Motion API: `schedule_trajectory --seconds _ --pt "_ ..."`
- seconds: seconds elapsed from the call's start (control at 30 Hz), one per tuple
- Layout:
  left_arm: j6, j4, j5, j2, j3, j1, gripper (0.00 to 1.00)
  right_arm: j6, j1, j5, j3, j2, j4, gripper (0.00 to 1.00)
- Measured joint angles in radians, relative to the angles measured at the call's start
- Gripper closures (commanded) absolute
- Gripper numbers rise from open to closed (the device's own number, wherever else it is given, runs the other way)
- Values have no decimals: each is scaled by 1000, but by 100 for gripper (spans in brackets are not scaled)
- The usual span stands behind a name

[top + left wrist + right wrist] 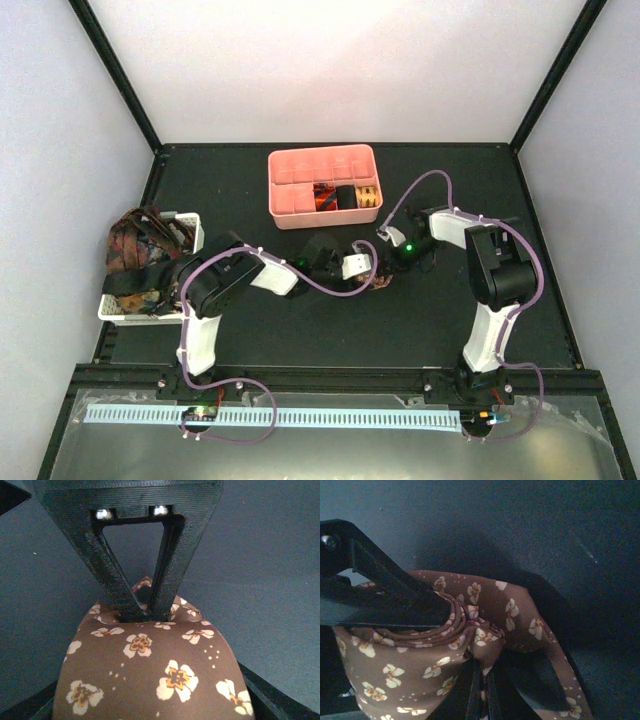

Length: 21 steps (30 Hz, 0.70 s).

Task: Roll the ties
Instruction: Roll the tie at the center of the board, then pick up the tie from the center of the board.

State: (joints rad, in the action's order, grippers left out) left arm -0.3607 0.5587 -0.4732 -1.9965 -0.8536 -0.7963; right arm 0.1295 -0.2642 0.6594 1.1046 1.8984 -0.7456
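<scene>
A brown tie with small cream flowers (pixel 381 279) sits as a roll on the dark table, mid-centre. In the left wrist view the roll (pixel 150 670) fills the whole gap between my left gripper's (pixel 362 268) jaws, which press its two sides. My right gripper (pixel 481 692) is shut on a fold of the same tie at the roll's core (pixel 470 630), and a loose loop (pixel 520 610) curls to the right. Its black fingers (pixel 165 565) show from the left wrist as a V dipping into the roll. More ties (pixel 135 250) are heaped in the white basket.
A pink compartmented tray (pixel 290 200) stands behind the grippers, with rolled ties (pixel 345 195) in its front right cells. The white slotted basket (pixel 192 225) is at the left edge. Black frame posts run up both back corners.
</scene>
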Motion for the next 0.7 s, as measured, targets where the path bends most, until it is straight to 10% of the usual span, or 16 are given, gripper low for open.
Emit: schedule_trajectory --seconds 0.27,0.7 --pt "-5 -61 10 -26 -62 0 66 5 2 3 -16 -2 5 90" --pt "-23 -117 34 -21 -79 -10 76 60 127 53 11 -38 -113 34"
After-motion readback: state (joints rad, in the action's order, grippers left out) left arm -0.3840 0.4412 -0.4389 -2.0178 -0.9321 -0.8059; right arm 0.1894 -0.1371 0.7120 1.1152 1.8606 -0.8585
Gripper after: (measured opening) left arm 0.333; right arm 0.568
